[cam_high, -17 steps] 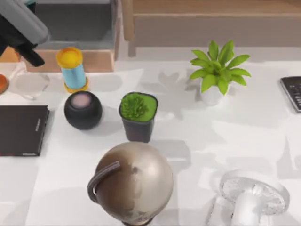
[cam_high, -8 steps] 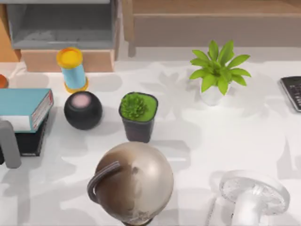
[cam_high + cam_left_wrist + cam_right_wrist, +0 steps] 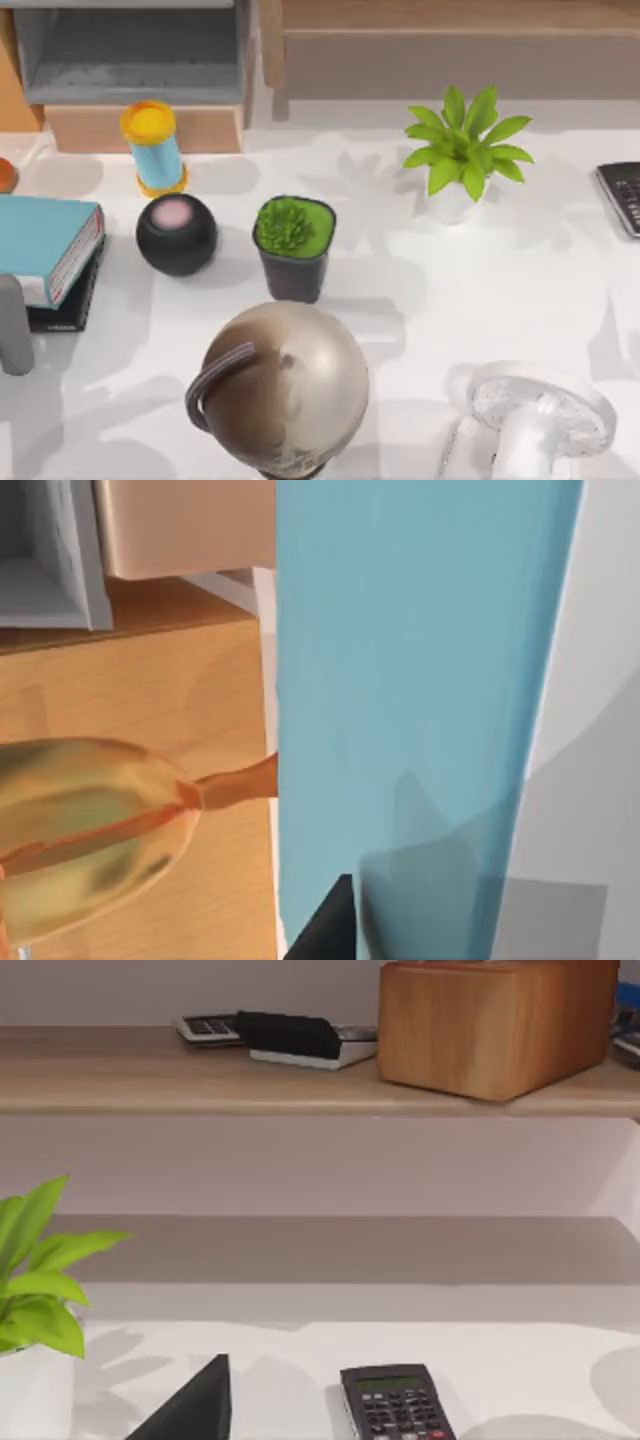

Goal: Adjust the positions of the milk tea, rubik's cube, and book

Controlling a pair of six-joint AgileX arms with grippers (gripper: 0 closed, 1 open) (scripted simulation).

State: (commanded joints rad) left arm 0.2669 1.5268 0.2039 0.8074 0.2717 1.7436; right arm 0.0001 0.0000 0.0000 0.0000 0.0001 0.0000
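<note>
On the left side of the counter (image 3: pixel 420 290), the book (image 3: pixel 40 240) lay flat on top of a thin black book (image 3: pixel 62 305), with its white page edges and red trim facing the round black speaker (image 3: pixel 176 234). A grey bit of the left arm (image 3: pixel 14 325) stood at the book's near corner. From the left wrist view the blue cover (image 3: pixel 410 700) was very close, and a dark tip of the left hand (image 3: pixel 320 925) was right against it, but I could not tell if that hand was clenched on the book or had let go. The book looked thick, stiff and a bit heavy, with a smooth cover that could slip, so it seemed best to pinch it across the cover and pages near an edge. The milk tea (image 3: pixel 154 147) stood upright behind the speaker, close to the wooden box (image 3: pixel 140 128). It looked light and tall, so it could tip, and a hold around its blue middle seemed safest. A dark tip of the right hand (image 3: pixel 195 1405) was near a calculator (image 3: pixel 395 1402) and a leafy plant (image 3: pixel 35 1270), and I could not tell if it was open or closed. A globe (image 3: pixel 285 385) sat at the front of the counter.
</note>
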